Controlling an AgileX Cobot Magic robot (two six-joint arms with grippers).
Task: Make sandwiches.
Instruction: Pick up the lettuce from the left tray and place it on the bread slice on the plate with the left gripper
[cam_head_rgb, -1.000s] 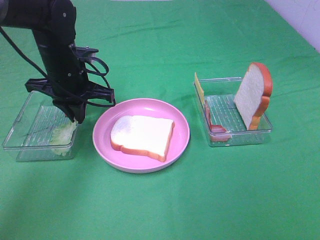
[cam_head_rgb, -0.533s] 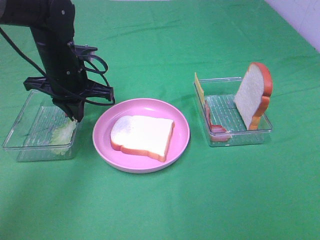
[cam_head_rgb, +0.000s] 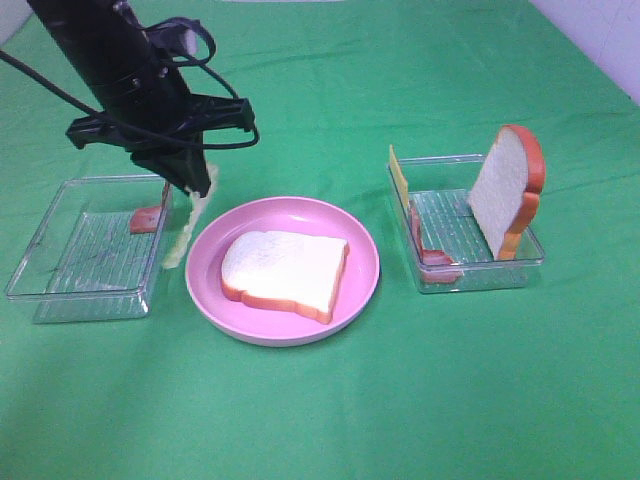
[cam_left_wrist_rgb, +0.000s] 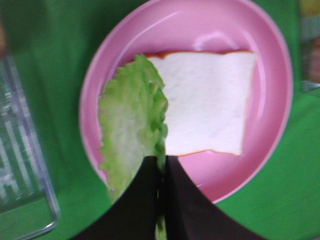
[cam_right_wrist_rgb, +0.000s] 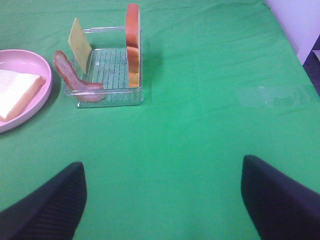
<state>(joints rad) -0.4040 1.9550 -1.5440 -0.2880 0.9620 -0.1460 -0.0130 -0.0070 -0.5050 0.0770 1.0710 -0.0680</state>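
A green cloth covers the whole table (cam_head_rgb: 420, 400), smooth apart from a few faint creases. Near the middle sits a round pink plate (cam_head_rgb: 300, 214), shallow, with a raised rim and a glossy sheen. At nine o'clock from it, just beside its rim, stands a clear plastic tray (cam_head_rgb: 85, 258), rectangular, with a ribbed floor and low see-through walls. A second clear tray (cam_head_rgb: 450, 226) of the same make stands at three o'clock, a little apart from the plate and set slightly farther back. Off at the two o'clock corner, beyond the cloth's edge, a strip of pale wall (cam_head_rgb: 608, 38) shows.
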